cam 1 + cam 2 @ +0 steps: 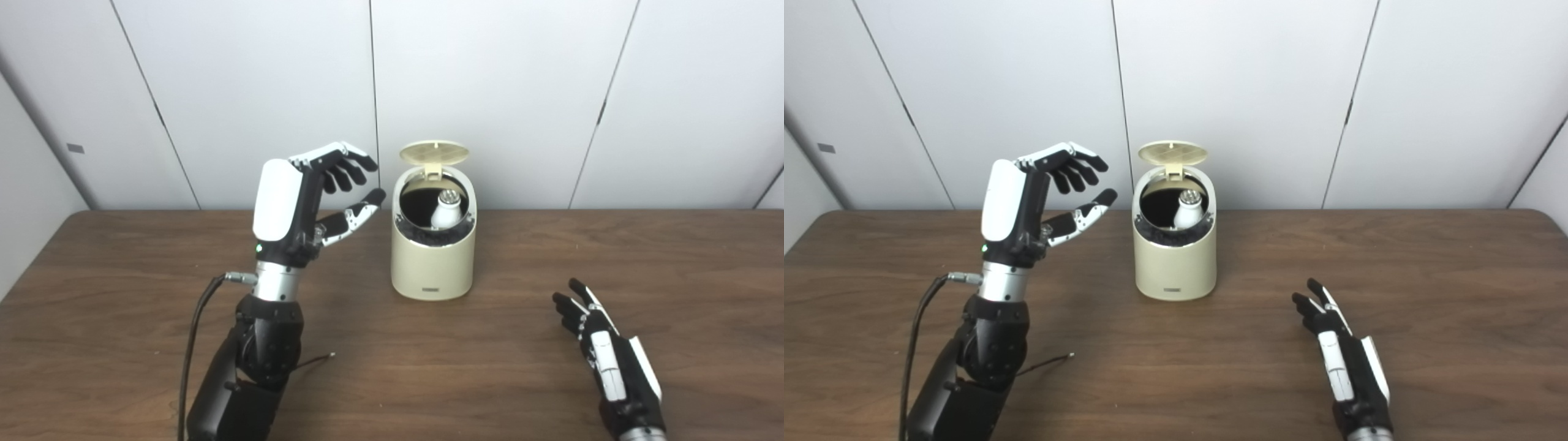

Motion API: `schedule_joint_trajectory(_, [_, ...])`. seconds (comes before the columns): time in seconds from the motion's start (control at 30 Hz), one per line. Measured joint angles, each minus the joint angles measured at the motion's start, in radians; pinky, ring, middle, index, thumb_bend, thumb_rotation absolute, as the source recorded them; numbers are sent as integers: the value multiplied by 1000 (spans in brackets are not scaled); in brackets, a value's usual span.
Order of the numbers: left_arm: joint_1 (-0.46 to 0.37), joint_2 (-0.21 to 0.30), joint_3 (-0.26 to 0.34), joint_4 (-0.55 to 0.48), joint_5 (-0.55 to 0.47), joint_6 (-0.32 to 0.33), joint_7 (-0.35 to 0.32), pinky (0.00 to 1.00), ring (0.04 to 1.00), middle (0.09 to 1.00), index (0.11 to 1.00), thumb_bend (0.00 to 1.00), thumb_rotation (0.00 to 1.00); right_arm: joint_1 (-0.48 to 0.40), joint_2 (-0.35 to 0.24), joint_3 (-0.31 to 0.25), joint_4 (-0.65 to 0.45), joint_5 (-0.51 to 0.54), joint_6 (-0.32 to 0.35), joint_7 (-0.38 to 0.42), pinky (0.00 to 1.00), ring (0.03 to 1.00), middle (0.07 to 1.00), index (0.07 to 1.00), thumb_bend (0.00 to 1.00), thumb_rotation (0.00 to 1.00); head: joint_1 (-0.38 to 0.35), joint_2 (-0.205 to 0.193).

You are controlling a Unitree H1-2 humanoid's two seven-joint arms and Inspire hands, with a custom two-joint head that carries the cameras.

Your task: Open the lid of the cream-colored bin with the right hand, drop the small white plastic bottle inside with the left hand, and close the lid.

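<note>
The cream-colored bin (433,263) stands at the back middle of the table, its round lid (433,152) flipped up and open. The small white plastic bottle (446,210) sits inside the bin's dark opening, leaning against the right side. My left hand (312,196) is raised to the left of the bin, level with its opening, open and empty with fingers curled forward. My right hand (603,349) lies low over the table at the front right, open and empty, well apart from the bin.
The brown wooden table (490,367) runs the width of the view. White wall panels (490,92) stand close behind the bin. A black cable (193,343) hangs along my left forearm.
</note>
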Motion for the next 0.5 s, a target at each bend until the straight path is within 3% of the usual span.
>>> schedule_joint_trajectory(0.13, [81,-33,43,-31,-79,30,-9,294,376,472,535,499,0,-3,-4,-1,1,4,0,0,860,908,885,931,634,1000,2,2])
schedule_joint_trajectory(0.23, [155,-61,55,-49,-117,72,-38,318,393,452,533,506,0,-4,-5,-1,-9,5,6,1,890,928,893,927,648,1000,-2,5])
schedule_joint_trajectory(0.37, [236,-92,65,-104,-160,120,-75,392,461,519,494,497,79,-18,-5,-3,-37,16,29,1,916,933,901,902,689,963,2,8])
schedule_joint_trajectory(0.43, [258,-102,72,-110,-228,121,-98,436,495,554,578,497,424,-32,-2,-4,-66,37,59,3,923,937,913,898,698,954,-3,18])
schedule_joint_trajectory(0.5, [290,-114,79,-139,-320,139,-136,497,565,618,651,514,635,-48,0,-2,-120,41,93,5,925,941,921,899,698,958,-3,18])
